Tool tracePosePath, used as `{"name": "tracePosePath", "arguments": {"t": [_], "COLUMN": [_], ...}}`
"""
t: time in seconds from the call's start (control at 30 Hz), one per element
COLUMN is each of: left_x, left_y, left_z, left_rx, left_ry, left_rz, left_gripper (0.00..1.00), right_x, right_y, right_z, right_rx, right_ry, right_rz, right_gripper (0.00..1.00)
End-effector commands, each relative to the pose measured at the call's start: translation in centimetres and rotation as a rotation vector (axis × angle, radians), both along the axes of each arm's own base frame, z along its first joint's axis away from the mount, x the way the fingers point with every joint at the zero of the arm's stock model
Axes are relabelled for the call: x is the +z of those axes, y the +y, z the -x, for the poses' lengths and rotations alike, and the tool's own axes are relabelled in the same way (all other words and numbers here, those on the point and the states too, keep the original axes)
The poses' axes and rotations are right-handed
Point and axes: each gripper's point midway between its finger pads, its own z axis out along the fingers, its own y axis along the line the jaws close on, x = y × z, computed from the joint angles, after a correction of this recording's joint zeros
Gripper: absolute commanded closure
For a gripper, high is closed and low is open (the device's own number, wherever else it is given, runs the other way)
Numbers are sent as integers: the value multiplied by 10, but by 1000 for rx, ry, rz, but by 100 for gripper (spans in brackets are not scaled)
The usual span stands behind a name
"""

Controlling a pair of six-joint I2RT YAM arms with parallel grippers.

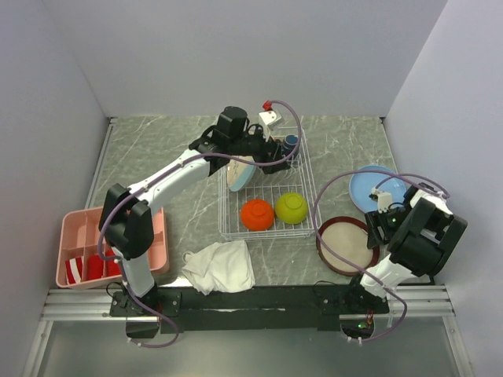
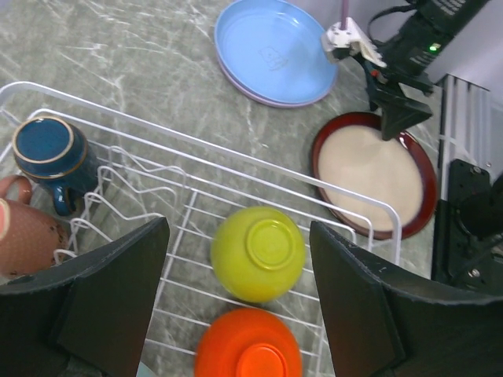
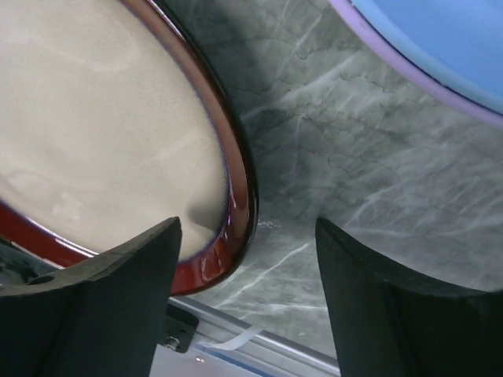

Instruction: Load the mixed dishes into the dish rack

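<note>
White wire is forming the rectangular dish rack [image 1: 271, 187], which is sitting in the middle of the grey marbled worktop [image 1: 165, 157]. Inside it, a lime-green bowl [image 2: 258, 253] and an orange bowl [image 2: 248, 353] are lying upside down side by side at the near end. A small dark-blue mug with a gold rim [image 2: 43, 153] and a small speckled pink mug [image 2: 23, 232] are standing next to each other at the far end. A large cream plate with a blue edge [image 1: 238, 173] is leaning on its edge among the prongs on the rack's left side.

The left tool [image 2: 236, 263] is hovering over the rack with its fingers wide apart and nothing between them. The green bowl is lying nearer the front of the rack than the gap, and the leaning plate is standing just beside the tool in the overhead view.

A round cream plate with a dark-red rim [image 3: 102, 133] is lying flat on the worktop just beside the rack's near right corner. The right tool [image 3: 247, 228] is hanging low over its edge with its fingers apart, one over the cream face and the other over bare worktop, the red rim running between them. Whether either finger is touching the plate, I cannot tell. Farther back, a light-blue plate [image 1: 376, 187] is resting on a lavender plate [image 2: 267, 100], near the red-rimmed one but apart from it.

A pink divided plastic tray [image 1: 78, 228] holding some red pieces [image 1: 93, 269] is sitting at the near left. A crumpled white cloth [image 1: 220, 267] is lying in front of the rack.
</note>
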Motion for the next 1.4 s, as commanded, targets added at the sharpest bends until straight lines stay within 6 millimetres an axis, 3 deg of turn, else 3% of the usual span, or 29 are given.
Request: {"name": "tracePosePath", "arguments": {"t": [0.0, 0.23, 0.33, 0.37, 0.5, 0.6, 0.73, 0.87, 0.97, 1.1, 1.13, 1.37], "left_x": [20, 13, 15, 15, 22, 36, 55, 54, 52, 37, 24, -1], "left_y": [-8, -14, -14, -13, -8, -3, -1, -3, -11, -32, -40, -87], "left_z": [-11, -20, -20, -19, -16, -12, 18, 54, 61, 79, 76, 92], "left_rx": [18, 25, 30, 31, 36, 30, -128, -343, -413, -561, -587, -734], "left_ry": [-49, -53, -53, -52, -77, -109, -168, -150, -114, -93, -91, -70], "left_rz": [18, 6, 11, 11, 11, 32, 78, 106, 143, 162, 145, 137], "left_gripper": [21, 21, 21, 21, 20, 19, 17, 18, 18, 20, 20, 26], "right_x": [-1, 0, 1, 4, 23, 50, 101, 141, 160, 160, 152, 153], "right_y": [6, 22, 24, 24, 22, 16, 10, 22, 36, 51, 54, 56], "right_z": [9, 28, 24, 19, 1, -15, -37, -45, -51, -46, -41, -36], "right_rx": [106, 173, 164, 160, 117, 118, 154, 238, 349, 441, 447, 498], "right_ry": [36, 90, 87, 79, 25, -63, -207, -344, -465, -568, -565, -669], "right_rz": [-71, -161, -180, -191, -201, -152, -60, 33, 130, 222, 213, 301], "right_gripper": [27, 43, 62, 72, 99, 100, 100, 100, 100, 100, 100, 100]}}
